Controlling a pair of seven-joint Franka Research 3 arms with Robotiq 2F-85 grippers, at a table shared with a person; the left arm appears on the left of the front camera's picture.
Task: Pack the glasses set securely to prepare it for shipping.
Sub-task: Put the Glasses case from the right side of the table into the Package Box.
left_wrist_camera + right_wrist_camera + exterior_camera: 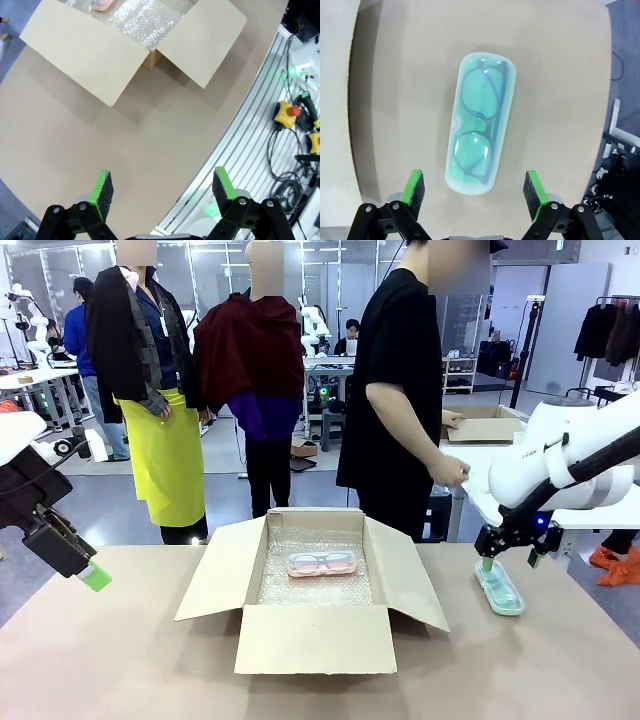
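Right wrist view: right tool (474, 182) wide open over mint case (480, 122).

Bright, even overhead light. Beyond the left fingers (101, 192) the bubble wrap (145, 20) glares white and the box flaps (90, 50) cast soft shadows (frame edges bend). Between the right fingers (415, 186) the mint case (480, 120) lies sharp, faintly sheened.

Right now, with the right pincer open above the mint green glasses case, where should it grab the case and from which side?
Probably across the narrow width near mid-length, coming straight down from above. The mint green case lies flat on the table, long and rounded, and its short axis already lines up between the fingers of the open right pincer. The domed ends would likely slip.
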